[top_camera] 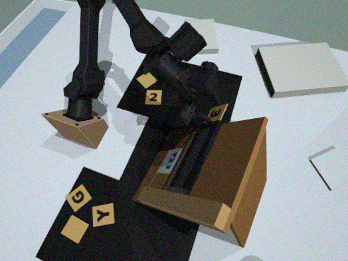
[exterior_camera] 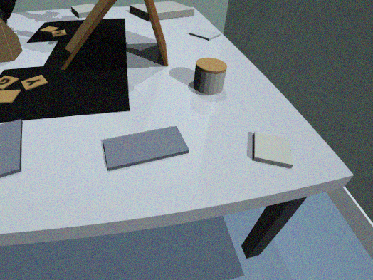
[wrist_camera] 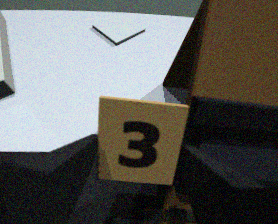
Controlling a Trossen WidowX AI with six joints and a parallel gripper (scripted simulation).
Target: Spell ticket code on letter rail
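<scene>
So the 3 tile [top_camera: 218, 112] [wrist_camera: 144, 141] is up at the board's 12 o'clock end in the top view, tilted, with its number facing the wrist cam. The gripper [top_camera: 208, 117] [wrist_camera: 139, 145] is closed on it — fingers on either side. Just below is the dark rail [top_camera: 199, 158] on the wooden board [top_camera: 232, 155] [exterior_camera: 103, 13], and the ticket [top_camera: 170, 161] beside it reads Y23.

Going by the board as clock center, the 2 tile [top_camera: 153, 97] [exterior_camera: 59, 33] is at 11, lying flat near a blank-faced one [top_camera: 147, 80] [exterior_camera: 49, 28]. The Y tile [top_camera: 103, 215] [exterior_camera: 34, 83] is around 8, with the G tile [top_camera: 78, 198] [exterior_camera: 8, 82] closer to 9. All on black mat [top_camera: 133, 238] [exterior_camera: 96, 91] — and a big pale slab [top_camera: 302, 68] [exterior_camera: 174, 11] sits on the tabletop [top_camera: 292, 125] [exterior_camera: 160, 201] between 1 and 2.
</scene>
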